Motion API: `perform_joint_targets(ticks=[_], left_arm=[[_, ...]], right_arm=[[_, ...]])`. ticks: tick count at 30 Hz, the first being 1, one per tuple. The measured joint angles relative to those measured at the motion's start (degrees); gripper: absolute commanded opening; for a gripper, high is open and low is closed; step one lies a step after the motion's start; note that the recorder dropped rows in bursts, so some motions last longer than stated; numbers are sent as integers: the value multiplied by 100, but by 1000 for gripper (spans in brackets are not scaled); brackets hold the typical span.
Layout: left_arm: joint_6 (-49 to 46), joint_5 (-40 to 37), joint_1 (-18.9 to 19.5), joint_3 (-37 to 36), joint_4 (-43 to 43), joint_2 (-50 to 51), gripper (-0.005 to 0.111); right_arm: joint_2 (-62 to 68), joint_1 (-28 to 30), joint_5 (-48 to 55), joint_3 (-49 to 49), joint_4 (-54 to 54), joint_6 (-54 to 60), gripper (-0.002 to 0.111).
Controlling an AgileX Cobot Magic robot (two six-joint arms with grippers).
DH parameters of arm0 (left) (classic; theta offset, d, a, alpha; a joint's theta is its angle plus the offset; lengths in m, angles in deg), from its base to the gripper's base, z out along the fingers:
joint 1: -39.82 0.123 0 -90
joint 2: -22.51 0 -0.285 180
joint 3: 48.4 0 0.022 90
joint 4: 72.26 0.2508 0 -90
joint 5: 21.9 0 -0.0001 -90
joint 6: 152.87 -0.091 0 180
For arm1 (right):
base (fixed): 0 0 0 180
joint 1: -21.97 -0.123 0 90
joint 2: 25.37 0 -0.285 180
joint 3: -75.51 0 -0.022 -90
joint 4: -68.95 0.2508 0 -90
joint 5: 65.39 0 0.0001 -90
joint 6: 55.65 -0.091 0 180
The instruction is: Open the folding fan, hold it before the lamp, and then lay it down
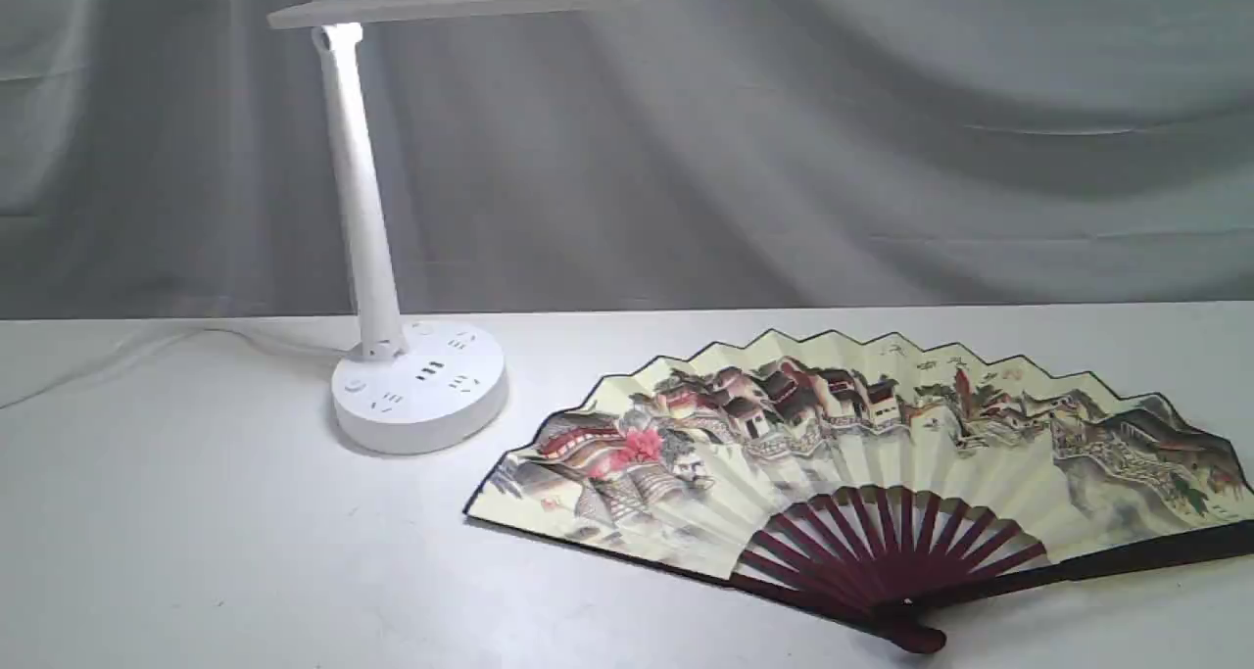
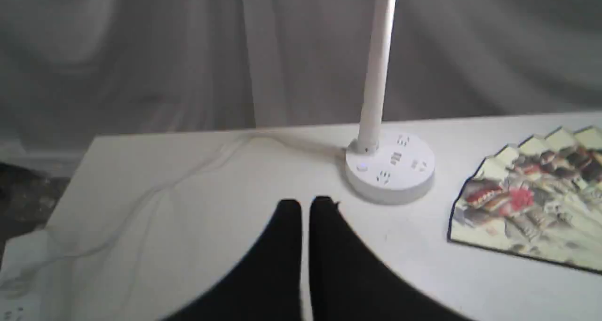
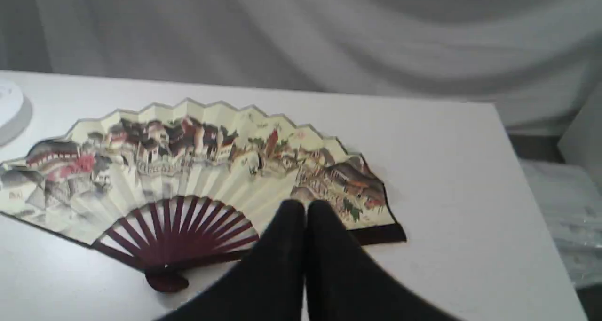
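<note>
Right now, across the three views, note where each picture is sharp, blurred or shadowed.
Exterior view: folding fan sharp, lamp with a soft shadow at its base. Left wrist view: left hand a featureless black blur. Right wrist view: right hand equally dark, fan painting softer.

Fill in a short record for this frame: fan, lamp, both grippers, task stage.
folding fan: fully spread, painted face up, flat on the table; right of the lamp in the exterior view, not touching it
lamp: upright, bar head out over the table
left gripper: shut, empty, pointed toward the lamp's base
right gripper: shut, empty, pointed toward the fan's outer guard
task stage: fan is open and laid down; neither gripper holds it
</note>
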Motion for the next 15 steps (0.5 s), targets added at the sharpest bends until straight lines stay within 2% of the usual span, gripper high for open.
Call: perform_joint_targets(ticks=[8, 15], left_arm=[[25, -148, 0, 0, 124, -1664, 0], [-4, -489, 0, 10, 251, -2689, 0]], right_arm=[[-1293, 0, 570, 0, -144, 0, 0], [-2380, 0, 1199, 13, -239, 0, 0]])
